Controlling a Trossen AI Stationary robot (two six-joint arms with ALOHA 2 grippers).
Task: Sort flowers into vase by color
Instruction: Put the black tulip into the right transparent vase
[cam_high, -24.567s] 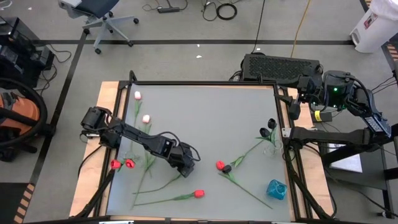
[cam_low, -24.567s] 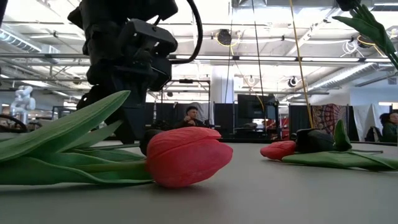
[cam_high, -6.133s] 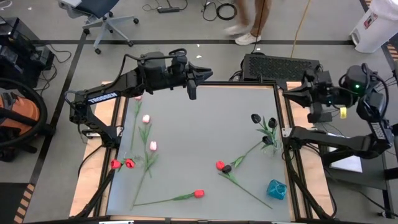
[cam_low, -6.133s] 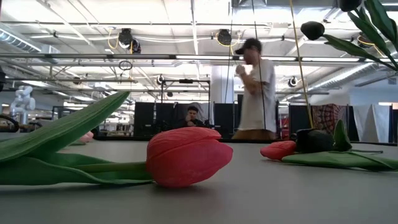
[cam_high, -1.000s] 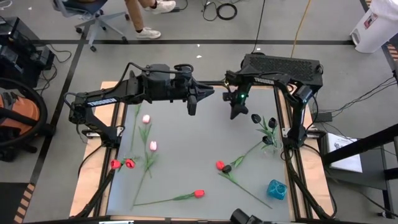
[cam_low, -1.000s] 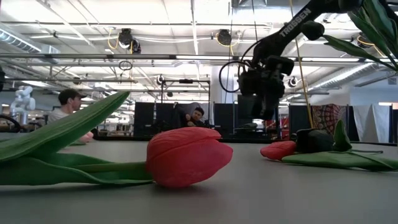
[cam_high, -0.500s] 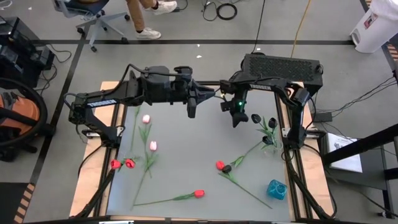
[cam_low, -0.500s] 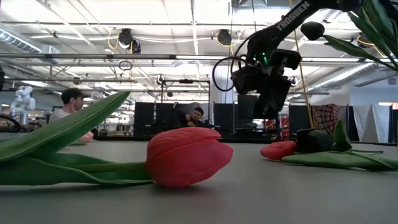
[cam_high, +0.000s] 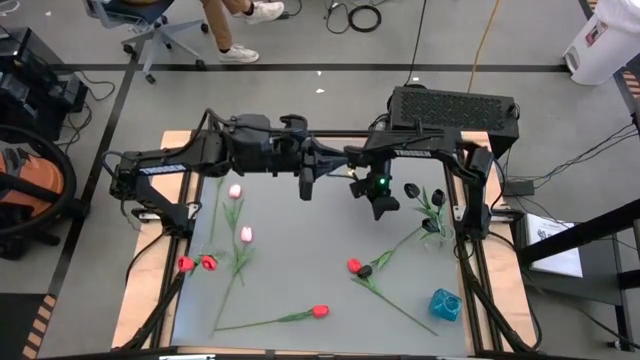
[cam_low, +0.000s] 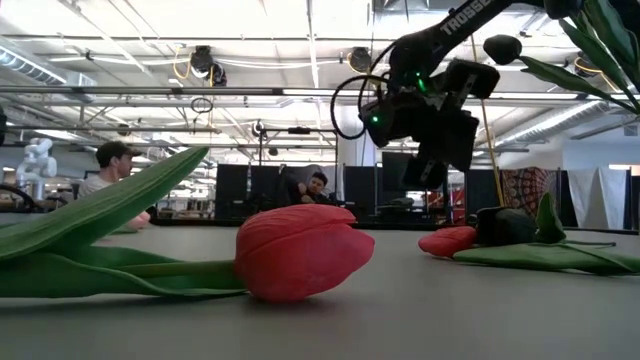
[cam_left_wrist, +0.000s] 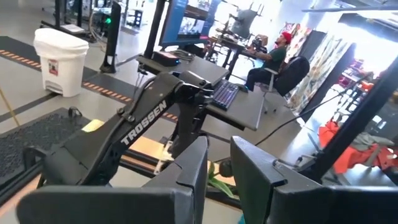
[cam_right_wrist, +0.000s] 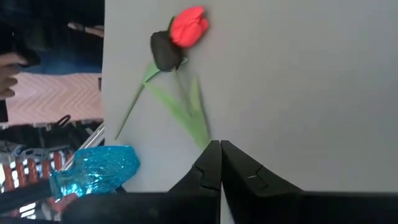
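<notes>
- The right arm's dark two-finger hand (cam_high: 383, 207) hangs above the middle of the grey worktop (cam_high: 300, 270), fingers pressed together, holding nothing.
- Nearest it on the worktop lie a red-headed tulip (cam_right_wrist: 188, 27) and a black-headed tulip (cam_right_wrist: 165, 51), heads touching.
- Pink tulips (cam_high: 240, 212) lie well apart, towards the left.
- Black tulips stand in a clear vase (cam_high: 437, 225) at the right edge.
- The left hand (cam_high: 306, 184) hovers at the far edge, fingers slightly parted, empty.
- Judgement: artificial tulips look light, with thin bendy stems; grip mid-stem, not the head.
</notes>
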